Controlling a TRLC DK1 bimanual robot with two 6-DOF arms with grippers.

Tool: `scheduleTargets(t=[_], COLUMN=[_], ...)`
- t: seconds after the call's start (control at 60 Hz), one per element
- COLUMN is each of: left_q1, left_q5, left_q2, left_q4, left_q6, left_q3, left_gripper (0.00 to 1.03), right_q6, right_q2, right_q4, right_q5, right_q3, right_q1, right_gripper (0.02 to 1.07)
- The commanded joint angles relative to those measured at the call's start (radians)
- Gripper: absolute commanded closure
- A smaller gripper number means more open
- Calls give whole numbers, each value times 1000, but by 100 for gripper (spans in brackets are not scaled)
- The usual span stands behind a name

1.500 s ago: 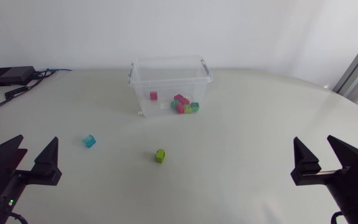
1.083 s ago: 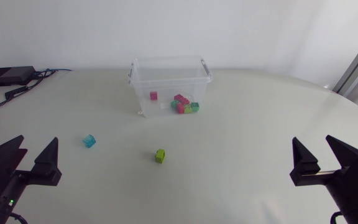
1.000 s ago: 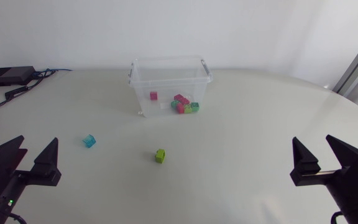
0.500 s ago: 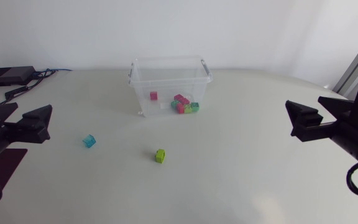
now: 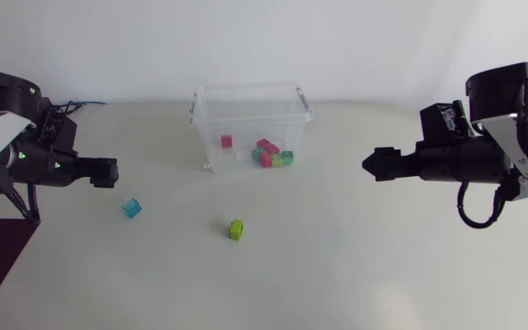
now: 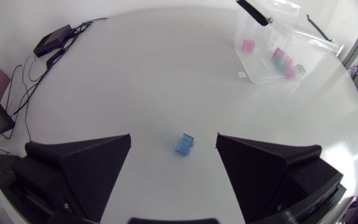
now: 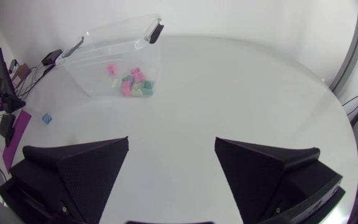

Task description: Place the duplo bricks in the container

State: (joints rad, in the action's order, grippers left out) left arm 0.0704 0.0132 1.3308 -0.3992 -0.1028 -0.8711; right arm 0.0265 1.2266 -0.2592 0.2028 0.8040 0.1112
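1. The left gripper [image 6: 173, 135] is caught with its fingers spread wide and nothing clasped between them. It is held over the left side of the table [image 5: 356, 266], pointed in toward the middle.
2. The blue brick [image 6: 184, 145] is spotted through the gap between those two fingers. It is lying on the table beneath and is touched by neither finger.
3. The green brick [image 5: 236, 229] is found alone on the bare tabletop, nearer the middle. It is set well apart from the blue brick and from the container [image 5: 211, 128].
4. The container, clear-walled and open at the top, is placed at the far middle of the table.
5. Inside it, a single pink brick [image 5: 226, 141] is seen toward the left wall. A cluster of bricks [image 5: 273, 155] in pink, red and green is gathered against the right front corner.
6. The right gripper [image 7: 171, 139] is likewise held released, with its fingers wide apart and nothing between them. It is poised over the right side of the table, aimed at the middle.
7. From the right wrist view, the container is seen well ahead of that gripper, with the blue brick off beyond it to one side.
8. A black box [image 6: 51, 41] with cables [image 6: 39, 74] is noted at the table's far left corner.
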Motion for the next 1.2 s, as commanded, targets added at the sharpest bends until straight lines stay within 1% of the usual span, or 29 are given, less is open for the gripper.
scheduleTargets(t=[0.0, 0.067, 0.117, 0.167, 0.233, 0.25, 0.567, 0.633, 0.7, 0.733, 0.767, 0.783, 0.8, 0.833, 0.85, 0.867, 0.883, 0.9, 0.967, 1.033, 1.05, 1.067, 1.083, 1.183], left_q1=[2, -1, -1, -1, -1, -1, 5, 9, 14, 16, 19, 19, 19, 19, 20, 20, 22, 22, 28, 35, 42, 45, 52, 54], left_q5=[5, 5, 5, 5, 5, 5, 4, -5, -35, -55, -70, -71, -87, -99, -122, -130, -140, -147, -176, -228, -248, -256, -282, -298], left_q2=[127, 208, 246, 275, 321, 332, 475, 492, 505, 510, 522, 524, 531, 533, 538, 539, 542, 547, 551, 547, 544, 542, 538, 518], left_q4=[-53, -84, -89, -89, -93, -95, -104, -86, -75, -69, -66, -66, -66, -64, -63, -63, -63, -63, -63, -63, -63, -63, -66, -70], left_q6=[-66, -98, -124, -149, -186, -195, -387, -416, -439, -452, -468, -469, -477, -483, -492, -495, -502, -505, -522, -537, -538, -540, -540, -566], left_q3=[-77, -118, -137, -152, -178, -181, -209, -206, -203, -203, -204, -204, -206, -206, -204, -204, -206, -206, -204, -198, -200, -201, -204, -193], left_gripper=[7, 7, 7, 7, 7, 7, 7, 8, 12, 16, 22, 23, 30, 35, 45, 48, 55, 59, 63, 71, 76, 76, 80, 80], right_q6=[10, -23, -73, -122, -232, -249, -381, -398, -415, -419, -427, -431, -438, -444, -445, -447, -450, -453, -468, -484, -487, -490, -494, -504], right_q2=[71, 122, 145, 172, 237, 251, 422, 450, 484, 498, 514, 522, 531, 545, 557, 567, 576, 583, 620, 657, 665, 672, 685, 728], right_q4=[-37, -87, -115, -141, -258, -270, -295, -295, -295, -295, -295, -295, -295, -293, -290, -288, -288, -287, -281, -279, -278, -278, -278, -267], right_q5=[10, 30, 69, 81, 83, 81, 81, 81, 83, 81, 83, 81, 83, 83, 83, 81, 81, 83, 81, 83, 83, 83, 83, 84], right_q3=[55, 98, 116, 135, 202, 210, 285, 304, 327, 336, 347, 351, 356, 363, 370, 374, 380, 385, 408, 442, 448, 454, 468, 512], right_q1=[35, 59, 62, 68, 111, 120, 303, 334, 360, 370, 384, 392, 400, 413, 421, 427, 433, 438, 464, 482, 487, 490, 496, 509], right_gripper=[7, 7, 7, 7, 7, 7, 7, 7, 7, 7, 7, 7, 7, 7, 7, 7, 7, 7, 7, 7, 7, 7, 7, 7])
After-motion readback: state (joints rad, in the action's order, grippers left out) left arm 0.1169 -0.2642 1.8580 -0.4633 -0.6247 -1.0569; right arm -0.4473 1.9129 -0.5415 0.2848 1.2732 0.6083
